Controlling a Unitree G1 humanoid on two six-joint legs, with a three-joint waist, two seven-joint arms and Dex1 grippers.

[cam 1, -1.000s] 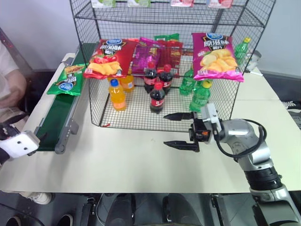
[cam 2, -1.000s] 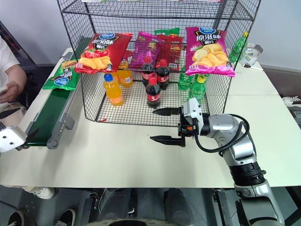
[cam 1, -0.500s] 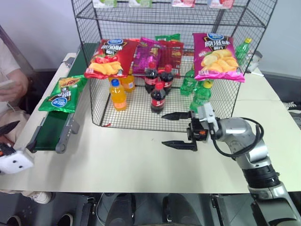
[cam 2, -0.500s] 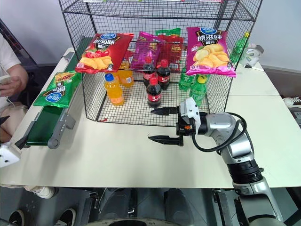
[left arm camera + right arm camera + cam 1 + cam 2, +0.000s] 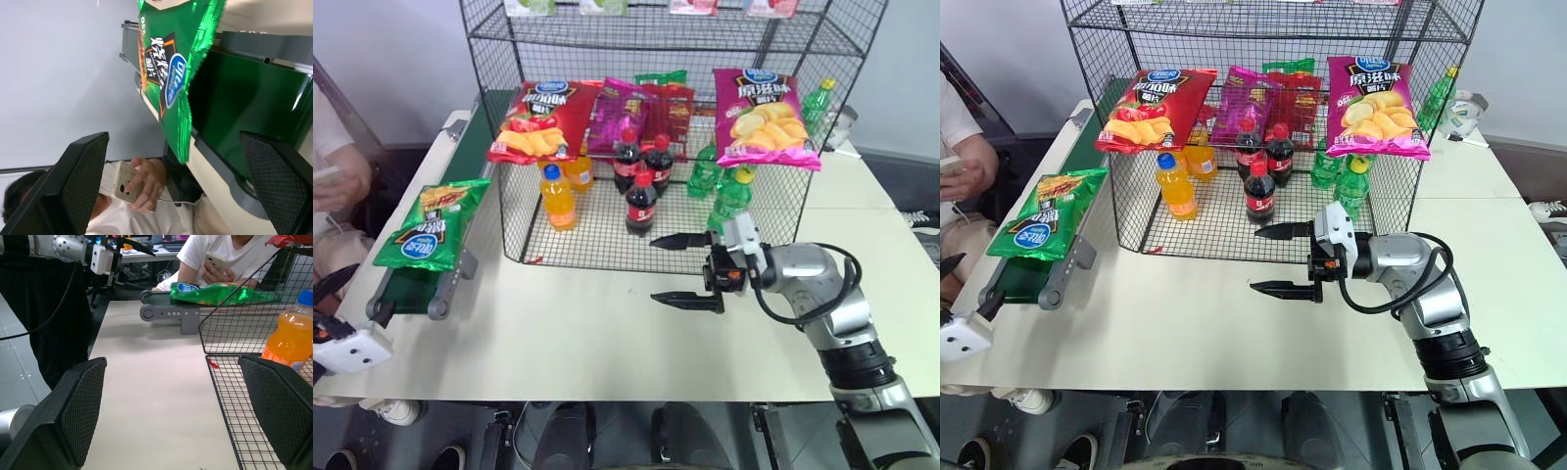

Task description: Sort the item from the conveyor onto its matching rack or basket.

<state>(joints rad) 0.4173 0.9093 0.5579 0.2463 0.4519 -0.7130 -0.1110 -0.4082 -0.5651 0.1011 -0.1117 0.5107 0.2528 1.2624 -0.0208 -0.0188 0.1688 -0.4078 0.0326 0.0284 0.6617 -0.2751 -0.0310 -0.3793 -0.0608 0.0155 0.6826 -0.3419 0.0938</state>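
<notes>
The item, a green crisp bag (image 5: 429, 223), lies on the conveyor (image 5: 409, 286) close to its near end, hanging a little over the rail. My left gripper (image 5: 967, 284) is open just short of the belt's end and below the bag, holding nothing; its wrist view looks up the belt at the bag (image 5: 168, 73). Over the table, in front of the rack (image 5: 646, 39), my right gripper (image 5: 656, 269) points left, open and empty. The right wrist view shows the bag (image 5: 215, 291) on the belt end (image 5: 166, 312).
A red crisp bag (image 5: 540, 117) and a magenta one (image 5: 764, 117) hang on the rack's front. Orange (image 5: 558, 196), cola (image 5: 641, 201) and green bottles (image 5: 729, 196) stand on its lower shelf. A person (image 5: 333, 181) with a phone sits left of the belt.
The green bag has travelled down the belt towards its near end. My left gripper has drawn back and sunk slightly. The right arm has kept still.
</notes>
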